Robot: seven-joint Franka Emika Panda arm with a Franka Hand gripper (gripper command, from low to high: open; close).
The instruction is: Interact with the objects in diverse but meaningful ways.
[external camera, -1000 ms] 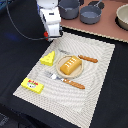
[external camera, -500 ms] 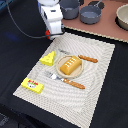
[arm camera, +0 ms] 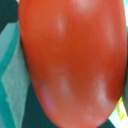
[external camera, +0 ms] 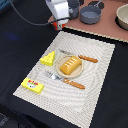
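Here, red fruit (arm camera: 70, 60) right up against the fingers (external camera: 61, 25), their grip state unclear.

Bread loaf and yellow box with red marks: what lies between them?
In the exterior view, a fork lies between the bread loaf and the yellow box, then bare placemat.

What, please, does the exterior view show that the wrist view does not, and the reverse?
Only the exterior view shows the bread loaf and the grey pot. Only the wrist view shows the red fruit's glossy skin up close, filling nearly the whole picture. Both share that fruit, seen in the exterior view only as a red sliver at the pincer.
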